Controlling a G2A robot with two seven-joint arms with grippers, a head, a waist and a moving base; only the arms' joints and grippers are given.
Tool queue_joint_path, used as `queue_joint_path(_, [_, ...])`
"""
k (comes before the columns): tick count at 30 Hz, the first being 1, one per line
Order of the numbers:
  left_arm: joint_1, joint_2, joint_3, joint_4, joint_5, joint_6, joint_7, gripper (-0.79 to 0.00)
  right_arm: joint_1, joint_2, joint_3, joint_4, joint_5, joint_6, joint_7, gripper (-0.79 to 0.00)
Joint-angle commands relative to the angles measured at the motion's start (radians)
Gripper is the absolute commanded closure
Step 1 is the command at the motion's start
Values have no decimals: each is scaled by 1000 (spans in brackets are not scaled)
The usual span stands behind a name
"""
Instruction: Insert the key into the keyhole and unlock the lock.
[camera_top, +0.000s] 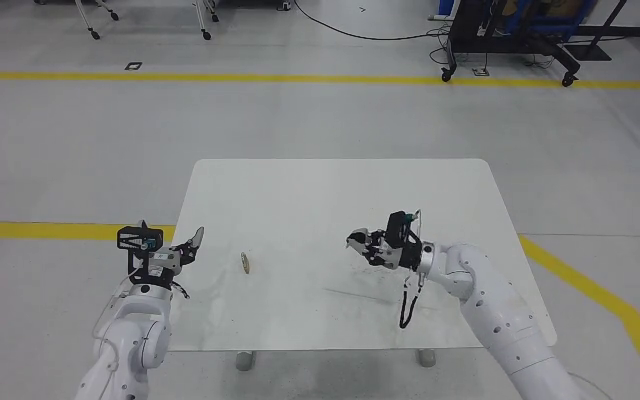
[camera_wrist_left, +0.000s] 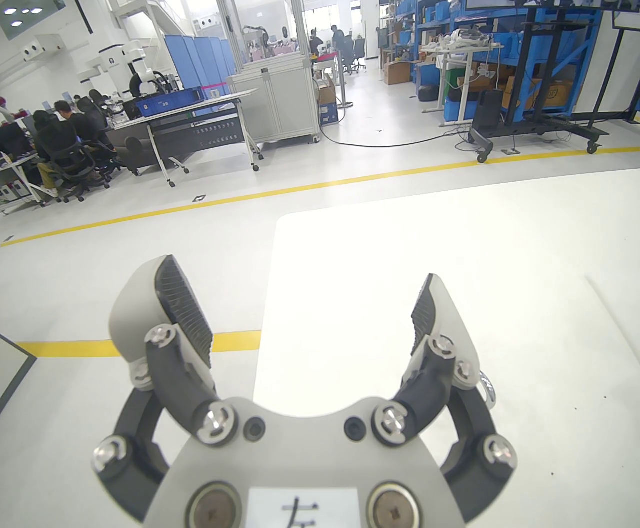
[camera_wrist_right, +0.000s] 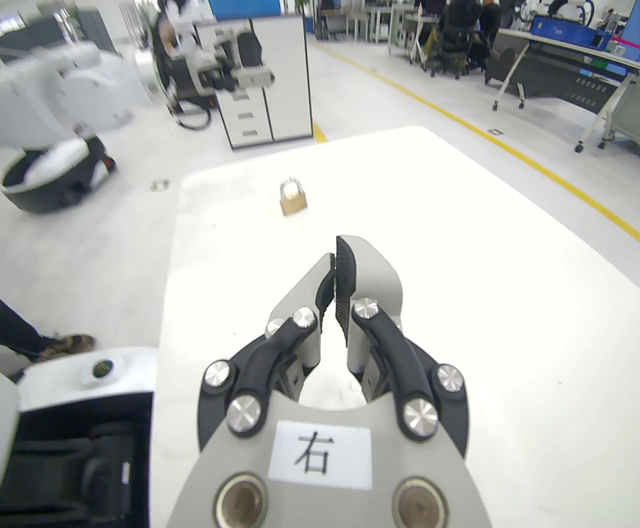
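A small brass padlock (camera_wrist_right: 293, 202) sits on the white table (camera_top: 330, 190). Just beside the padlock, at the table's edge, the left end effector (camera_wrist_left: 300, 280) is spread open. Well apart on the padlock's other side, the right end effector (camera_wrist_right: 335, 250) is pinched closed.

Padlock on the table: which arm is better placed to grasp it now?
Probably left. The left gripper is open and nearer the padlock; the right gripper is shut and farther off.

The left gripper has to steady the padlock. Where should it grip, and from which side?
Probably the padlock by its brass body, from the side of the open left gripper, pinching its narrow edges: it seems to stand shackle-up, broad face towards the right gripper.
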Motion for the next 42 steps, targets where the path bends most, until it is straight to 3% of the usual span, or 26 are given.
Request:
queue_joint_path(1, [0, 0, 0, 0, 0, 0, 0, -785, 14, 0, -6, 25, 34, -17, -4, 0])
queue_joint_path(16, [-10, -2, 15, -5, -22, -13, -2, -785, 10, -2, -14, 31, 49, -13, -10, 0])
queue_joint_path(21, [-85, -15, 132, 8, -243, -213, -49, -785, 56, -22, -140, 121, 272, -17, -109, 0])
queue_joint_path(29, [-280, -42, 273, 170, -704, -411, -218, -785, 180, -49, -360, 270, 670, -17, -101, 0])
queue_joint_path(33, [-375, -55, 352, 236, -719, -420, -261, -785, 212, -48, -412, 281, 783, -17, -58, 0])
queue_joint_path(35, [-375, -55, 352, 236, -719, -420, -261, -785, 209, -47, -423, 260, 865, -17, -55, 0])
queue_joint_path(42, [-375, -55, 352, 236, -719, -420, -261, -785, 209, -47, -423, 260, 865, -17, -55, 0])
